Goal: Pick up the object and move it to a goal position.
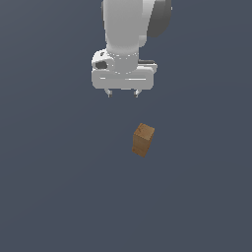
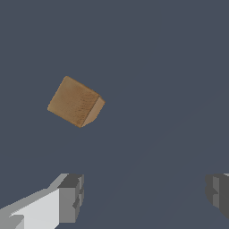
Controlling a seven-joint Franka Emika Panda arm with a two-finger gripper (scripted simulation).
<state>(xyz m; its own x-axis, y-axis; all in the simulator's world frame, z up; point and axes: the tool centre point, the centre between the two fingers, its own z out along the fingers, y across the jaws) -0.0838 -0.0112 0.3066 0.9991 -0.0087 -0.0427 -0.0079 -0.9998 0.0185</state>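
Wooden block (image 1: 143, 140) stands on the flat grey floor (image 1: 49, 197), below the pincer (image 1: 123, 93) and offset toward the exterior view's right, untouched. Pincer spread wide, empty. You are at the approach step: next, centre over the block, match its skew, then descend.

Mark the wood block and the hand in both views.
wood block (image 1: 142, 140): exterior view, on its front face.
wood block (image 2: 74, 101): wrist view, on its broad top face.
hand (image 1: 123, 93): exterior view, midway between its fingertips.
hand (image 2: 145, 194): wrist view, in the open gap between its fingertips.
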